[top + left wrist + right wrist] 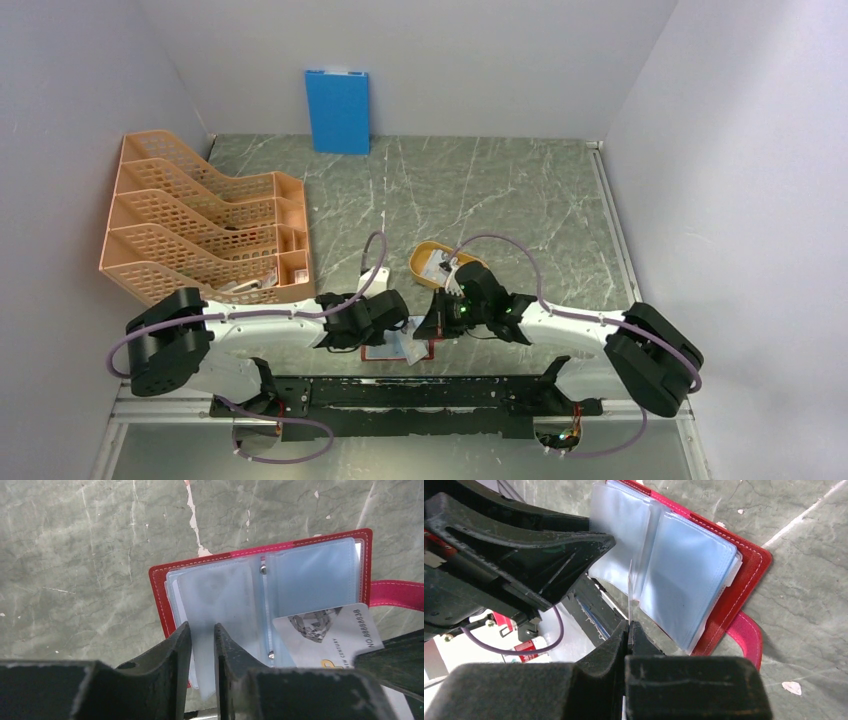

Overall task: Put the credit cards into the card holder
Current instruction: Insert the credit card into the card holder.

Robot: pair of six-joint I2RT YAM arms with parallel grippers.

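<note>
Small dark-red leather card holder (159,597) lying open at the six o'clock edge of a grey-green marbled bench (480,190), clear plastic sleeves facing up. Left hand (202,630) reaching in from the nine o'clock side, fingers narrowly parted, the edge of one clear sleeve standing in the gap; impossible to tell whether touched. Right hand (628,626) reaching in from the three o'clock side, pinched tight on a thin white credit card (325,635) printed with a grey diamond and a number, the card overlapping the right-hand sleeve beside the central rivets; whether inside a pocket, impossible to tell. Just beyond the holder, toward one o'clock, a yellow-orange oval tray (424,257) holding small white cards (441,268). At nine o'clock on the bench, an orange mesh file rack (200,225). At twelve o'clock, a blue rectangular board (338,110) standing upright against the back wall.
</note>
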